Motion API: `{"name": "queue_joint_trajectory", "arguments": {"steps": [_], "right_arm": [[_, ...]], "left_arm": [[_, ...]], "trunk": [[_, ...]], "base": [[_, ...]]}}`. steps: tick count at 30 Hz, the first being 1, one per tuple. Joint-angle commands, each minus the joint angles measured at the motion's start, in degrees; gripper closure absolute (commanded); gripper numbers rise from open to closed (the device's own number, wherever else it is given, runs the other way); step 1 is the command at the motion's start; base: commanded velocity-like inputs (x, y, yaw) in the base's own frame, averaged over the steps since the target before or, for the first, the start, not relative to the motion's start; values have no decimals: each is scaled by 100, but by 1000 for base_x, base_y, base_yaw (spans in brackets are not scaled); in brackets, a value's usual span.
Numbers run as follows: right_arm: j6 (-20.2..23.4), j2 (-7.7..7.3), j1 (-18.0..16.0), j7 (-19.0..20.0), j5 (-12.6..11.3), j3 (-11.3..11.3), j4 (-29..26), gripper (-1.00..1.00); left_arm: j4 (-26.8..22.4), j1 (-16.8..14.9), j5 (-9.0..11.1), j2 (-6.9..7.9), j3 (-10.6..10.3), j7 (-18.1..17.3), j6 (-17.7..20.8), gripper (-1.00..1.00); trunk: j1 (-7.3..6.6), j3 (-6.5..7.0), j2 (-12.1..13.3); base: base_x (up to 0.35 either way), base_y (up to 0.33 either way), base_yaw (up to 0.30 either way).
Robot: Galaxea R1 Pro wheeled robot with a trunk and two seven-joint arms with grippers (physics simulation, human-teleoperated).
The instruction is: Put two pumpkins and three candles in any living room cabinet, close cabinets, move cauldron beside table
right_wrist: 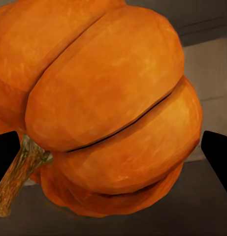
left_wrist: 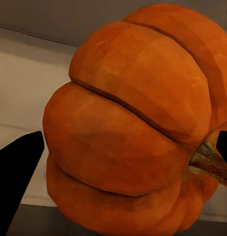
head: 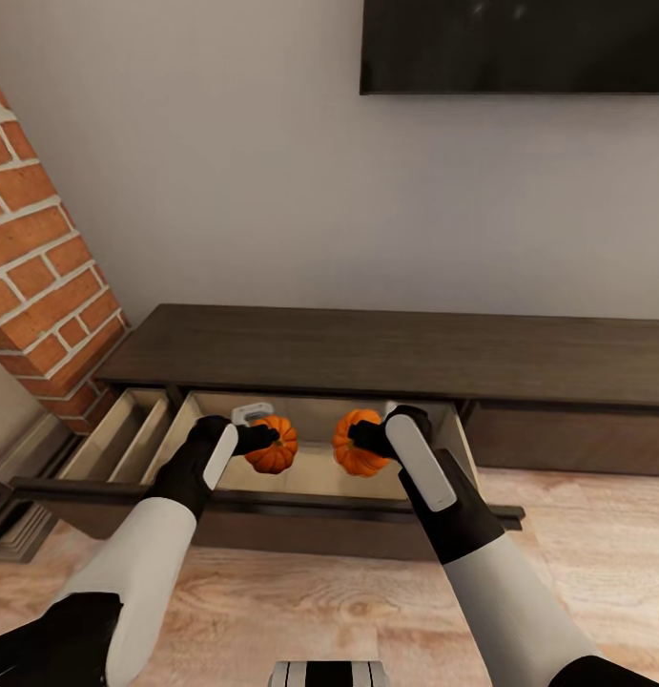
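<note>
While both arms reach over the open drawer (head: 315,469) of the cabinet (head: 396,353), head view: left gripper (head: 256,437) clamps left pumpkin (head: 275,446), right gripper (head: 367,437) clamps right pumpkin (head: 353,447), both above the drawer floor. Left wrist: fingers (left_wrist: 17,169) flank the ribbed body (left_wrist: 133,123). Right wrist: same, stem (right_wrist: 19,172) sideways. Probably rigid, light, smooth; grip across the belly, not the stem.

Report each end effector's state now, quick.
Left end effector: shut on the left pumpkin, over the open drawer.
Right end effector: shut on the right pumpkin.
</note>
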Motion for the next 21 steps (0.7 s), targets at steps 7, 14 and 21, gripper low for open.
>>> {"name": "queue_joint_trajectory", "arguments": {"steps": [7,14,21], "right_arm": [[-52,3,1,1,196,5,1,100],[-74,11,1,0,222,10,248,100],[-79,18,1,0,224,11,288,100]], "left_arm": [[0,0,-21,-37,-52,5,8,100],[6,0,-14,-38,-246,10,-229,100],[17,0,-12,-38,-260,10,-498,100]], "trunk": [[0,0,0],[18,-155,-9],[36,-310,-19]], "base": [[23,0,0],[1,0,0],[0,0,0]]}}
